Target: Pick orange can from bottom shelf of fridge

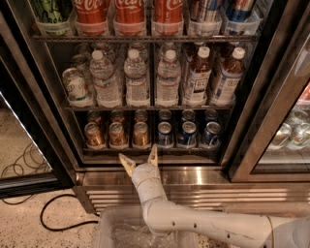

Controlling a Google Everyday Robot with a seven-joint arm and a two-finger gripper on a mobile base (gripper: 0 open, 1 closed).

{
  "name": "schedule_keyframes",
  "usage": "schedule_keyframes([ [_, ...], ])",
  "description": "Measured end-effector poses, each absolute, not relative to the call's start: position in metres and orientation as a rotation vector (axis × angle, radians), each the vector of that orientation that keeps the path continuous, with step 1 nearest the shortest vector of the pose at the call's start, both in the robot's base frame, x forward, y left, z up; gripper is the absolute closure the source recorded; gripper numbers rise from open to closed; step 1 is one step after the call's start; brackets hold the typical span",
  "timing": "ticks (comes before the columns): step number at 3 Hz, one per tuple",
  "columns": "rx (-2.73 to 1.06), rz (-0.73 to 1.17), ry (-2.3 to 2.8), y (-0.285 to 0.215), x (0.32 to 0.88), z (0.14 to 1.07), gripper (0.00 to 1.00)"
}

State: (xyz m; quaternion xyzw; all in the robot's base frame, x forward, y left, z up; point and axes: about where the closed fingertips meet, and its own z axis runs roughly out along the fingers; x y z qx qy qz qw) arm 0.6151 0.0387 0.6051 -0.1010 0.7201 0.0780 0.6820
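Bottom shelf (145, 150), centre frame: six orange cans (141, 134) on left, two rows of three; six blue cans (187, 134) on right. My claw (139, 158) spread, empty, just below shelf's front edge.

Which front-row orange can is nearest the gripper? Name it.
The rightmost front orange can, beside the blue cans, just above the open gripper; the others stand further left.

Only thing I can actually read is the white Coca-Cola script on the three red cans (130, 9) up top. The bottles' (198, 80) labels can't be made out. The gripper (139, 158) sits just in front of the bottom shelf (193, 150), fingers spread.
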Motion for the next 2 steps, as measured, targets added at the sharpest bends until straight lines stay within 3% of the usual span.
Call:
schedule_keyframes([
  [1, -0.229, 0.183, 1.592, 0.045, 0.618, 0.608, 0.34],
  [2, -0.218, 0.167, 1.572, 0.044, 0.628, 0.609, 0.28],
])
